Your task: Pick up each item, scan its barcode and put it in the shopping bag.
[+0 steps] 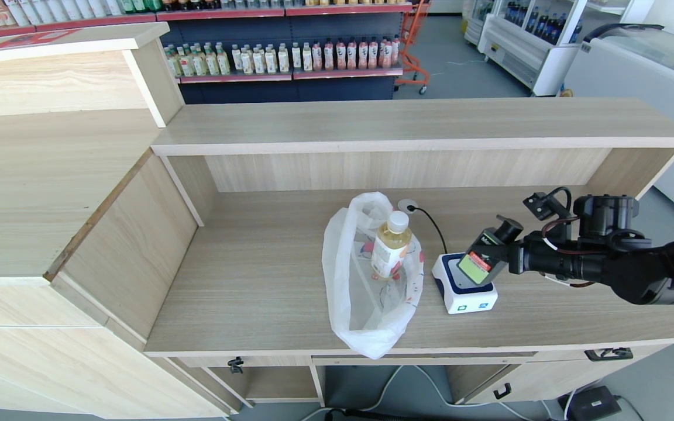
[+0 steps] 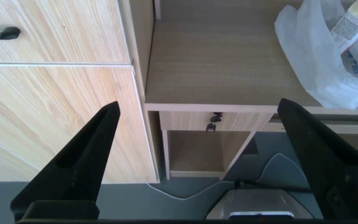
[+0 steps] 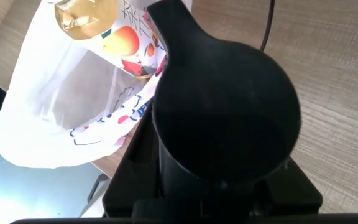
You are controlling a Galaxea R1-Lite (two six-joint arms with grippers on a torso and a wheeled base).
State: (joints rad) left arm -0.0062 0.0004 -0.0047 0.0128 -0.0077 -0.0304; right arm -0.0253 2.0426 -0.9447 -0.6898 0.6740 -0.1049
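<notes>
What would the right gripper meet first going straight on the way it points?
Probably the near wall of the shopping bag, then the bottle inside. The right gripper, holding a dark-capped item just above the scanner, points at it; height is hard to judge.

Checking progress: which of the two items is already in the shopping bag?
The white-capped drink bottle, standing inside the shopping bag. The other, a green-and-red-labelled item, is gripped by the right tool above the scanner.

The counter (image 1: 267,275) was smooth, matt, pale wood grain. The shopping bag (image 1: 340,280) was thin, crinkled, translucent white plastic around a clear plastic bottle (image 1: 391,245). The scanner (image 1: 468,295) was smooth white plastic, the label on the dark container (image 1: 476,266) glossy.
</notes>
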